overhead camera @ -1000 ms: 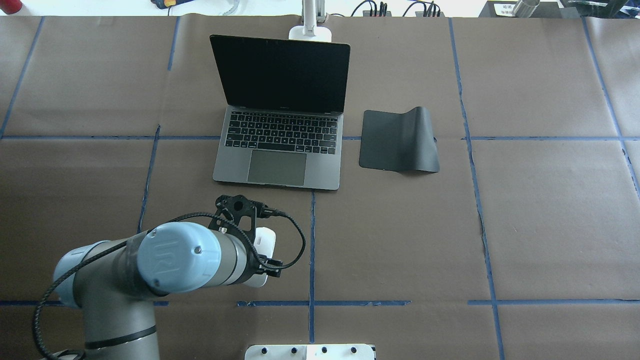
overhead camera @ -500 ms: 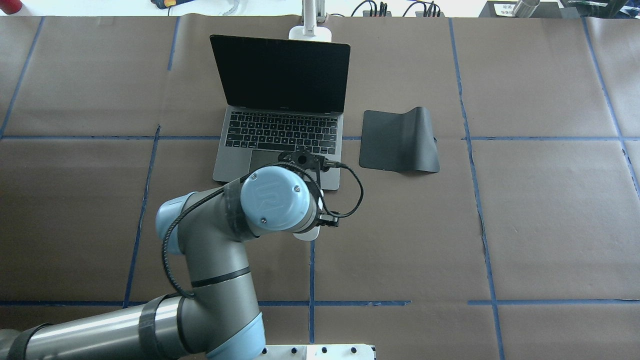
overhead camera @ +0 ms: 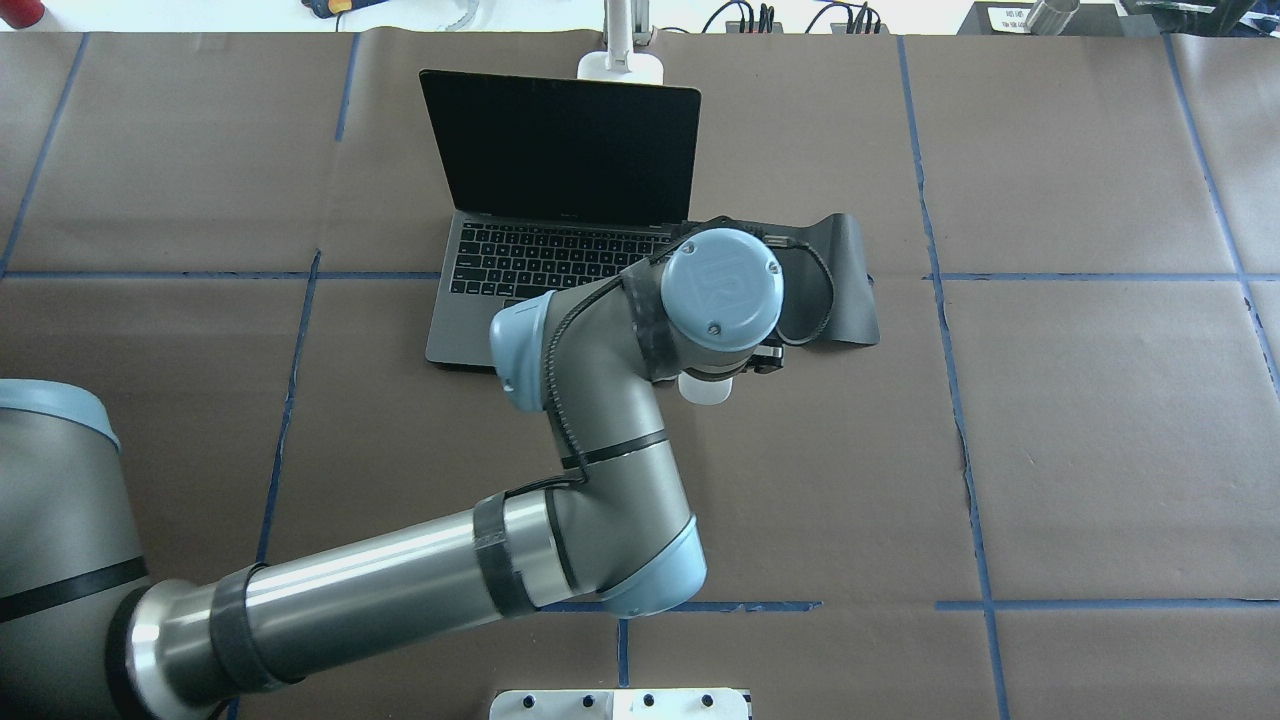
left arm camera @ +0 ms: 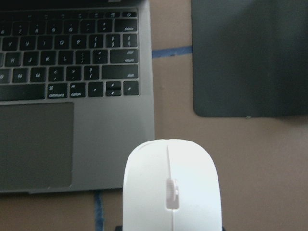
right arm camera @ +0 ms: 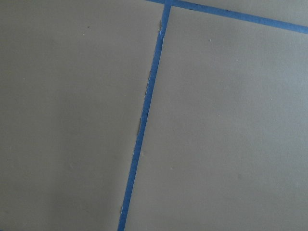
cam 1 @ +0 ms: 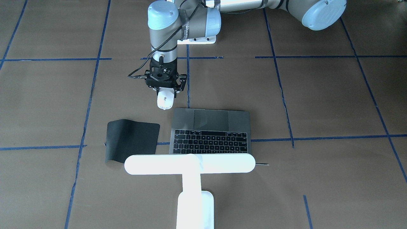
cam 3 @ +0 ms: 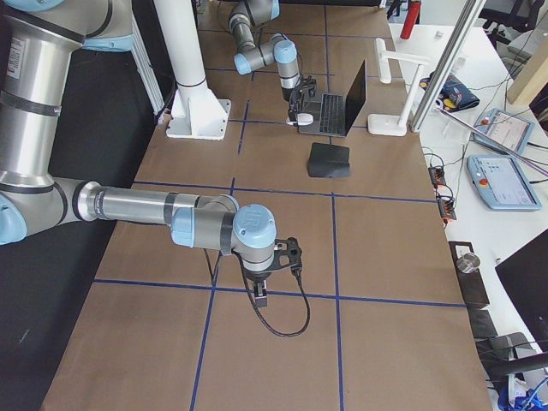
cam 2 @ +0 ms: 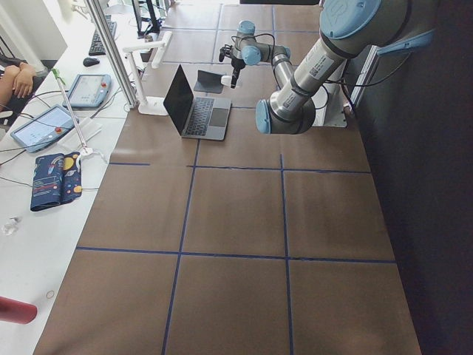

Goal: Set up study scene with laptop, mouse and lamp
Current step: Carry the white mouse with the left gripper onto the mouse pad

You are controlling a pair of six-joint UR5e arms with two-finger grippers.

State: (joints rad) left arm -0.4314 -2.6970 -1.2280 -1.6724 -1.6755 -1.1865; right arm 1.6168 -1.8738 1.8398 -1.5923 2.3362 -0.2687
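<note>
Left gripper (cam 1: 165, 93) is clamped on the white mouse (cam 1: 165, 101) | mouse is held just beside the front corner of the laptop (cam 1: 211, 132), near the black mat (cam 1: 132, 138) | laptop is open, with the white lamp (cam 1: 190, 164) standing behind its screen | right gripper (cam 3: 261, 296) is seen far off over the table; it is empty, but whether it is open or closed cannot be told

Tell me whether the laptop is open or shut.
Open. The laptop has its lid raised, with dark screen, keyboard and trackpad exposed.

The laptop (left arm camera: 118, 139) keys read "command" and "option", plus letters such as N and M
</note>
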